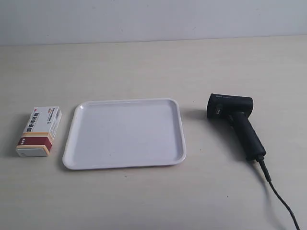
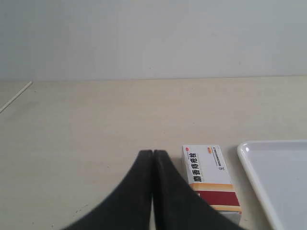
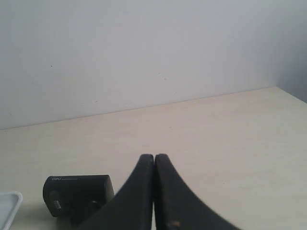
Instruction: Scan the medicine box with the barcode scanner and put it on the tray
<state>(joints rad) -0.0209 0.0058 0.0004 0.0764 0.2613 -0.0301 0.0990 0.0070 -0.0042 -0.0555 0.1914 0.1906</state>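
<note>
The white medicine box (image 1: 40, 130) with a dark red and tan band lies flat at the exterior view's left, beside the empty white tray (image 1: 125, 134). The black barcode scanner (image 1: 236, 121) lies on its side to the tray's right, its cable (image 1: 280, 199) trailing off the frame's lower edge. No arm shows in the exterior view. In the left wrist view my left gripper (image 2: 152, 152) is shut with nothing in it, the medicine box (image 2: 210, 176) just beside its fingers. My right gripper (image 3: 154, 156) is also shut and empty, with the scanner's head (image 3: 76, 193) beside and below it.
A pale wooden tabletop (image 1: 144, 62) runs back to a plain white wall (image 1: 153, 19). The tray's rim (image 2: 249, 167) shows at the edge of the left wrist view, and a corner of the tray (image 3: 8, 206) in the right wrist view.
</note>
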